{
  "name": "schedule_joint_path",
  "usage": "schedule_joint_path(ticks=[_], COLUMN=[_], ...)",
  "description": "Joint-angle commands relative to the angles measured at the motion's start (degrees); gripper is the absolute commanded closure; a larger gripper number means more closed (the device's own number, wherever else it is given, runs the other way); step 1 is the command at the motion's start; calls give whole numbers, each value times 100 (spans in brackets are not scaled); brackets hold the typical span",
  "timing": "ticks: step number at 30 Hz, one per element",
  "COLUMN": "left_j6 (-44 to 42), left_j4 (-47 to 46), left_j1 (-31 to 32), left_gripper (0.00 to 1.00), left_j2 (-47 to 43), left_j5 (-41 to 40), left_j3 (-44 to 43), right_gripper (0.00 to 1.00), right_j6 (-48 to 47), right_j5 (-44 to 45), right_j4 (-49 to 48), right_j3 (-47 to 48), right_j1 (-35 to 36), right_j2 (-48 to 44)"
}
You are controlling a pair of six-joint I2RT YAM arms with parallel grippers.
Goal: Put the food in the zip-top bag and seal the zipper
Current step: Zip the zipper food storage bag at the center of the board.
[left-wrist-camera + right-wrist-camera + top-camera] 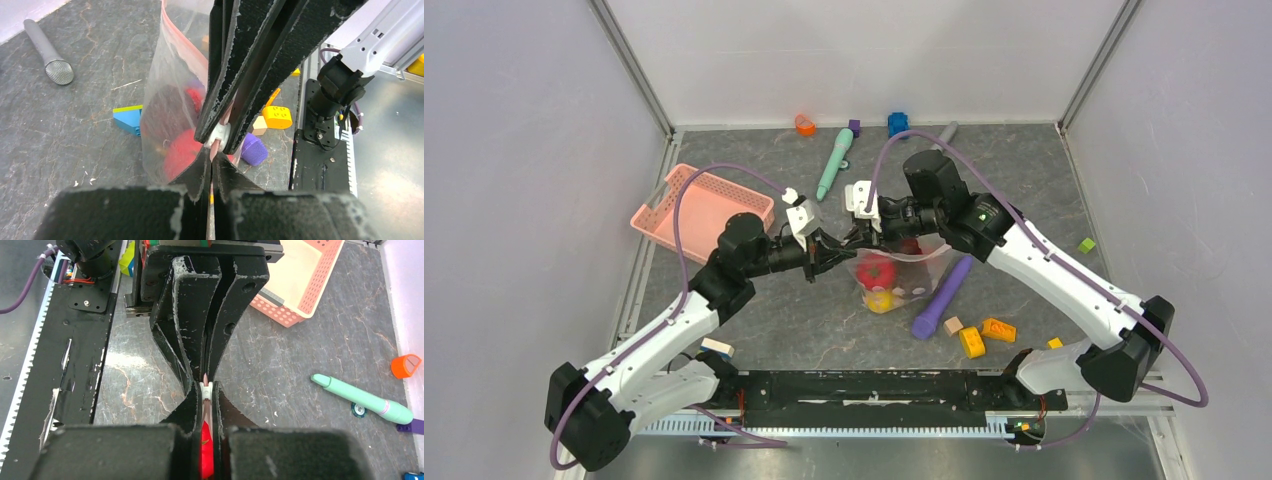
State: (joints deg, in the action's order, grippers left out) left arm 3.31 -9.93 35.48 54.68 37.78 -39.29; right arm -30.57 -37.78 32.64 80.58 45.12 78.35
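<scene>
Left tool (210, 165) and right tool (205, 397) are pinching shut on the zipper (179, 37) beside its slider (206, 388), the zip-top bag (924, 265) standing on the table (774, 330) with food (877, 268) inside; sealing is seemingly beginning, needing one anchoring, the other drawing the slider along

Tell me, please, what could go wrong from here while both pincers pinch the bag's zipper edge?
1. The left pincer and right pincer meet tip to tip at the slider. Pulling the wrong way could knock them together or pop the slider free.
2. The zip-top bag is pinched at that thin edge, with the food weighing down its bottom. A hard tug might pull it out of a grip, and how much is already sealed cannot be seen.
</scene>
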Motion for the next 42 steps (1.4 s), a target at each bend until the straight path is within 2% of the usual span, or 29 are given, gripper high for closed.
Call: schedule_joint_path(ticks=[1, 17, 25, 29, 35, 39, 42], left_j6=[-94, 24, 473, 987, 1130, 1370, 1395], left_j4=[-167, -118, -132, -92, 99, 226, 298], left_j1=[-6, -4, -6, -6, -5, -6, -6], left_gripper=[98, 98, 98, 98, 98, 98, 98], left_j2=[-260, -966, -1258, -1389, -1459, -1502, -1507], left_j5=[-246, -1002, -2279, -3385, -3589, -4355, -4544], left_j3=[-70, 263, 440, 429, 337, 319, 307], right_gripper=[100, 100, 100, 100, 100, 100, 100], right_j6=[6, 564, 908, 1079, 1362, 1528, 1594], right_j5=[665, 934, 1127, 1334, 1460, 1750, 1771], right_j4=[5, -839, -1211, -1337, -1520, -1555, -1582], right_j3=[58, -667, -1053, -1161, -1289, -1324, -1370], right_j1=[-13, -12, -12, -11, -10, -8, -12], right_j2=[-206, -770, -985, -1038, -1106, -1141, -1169])
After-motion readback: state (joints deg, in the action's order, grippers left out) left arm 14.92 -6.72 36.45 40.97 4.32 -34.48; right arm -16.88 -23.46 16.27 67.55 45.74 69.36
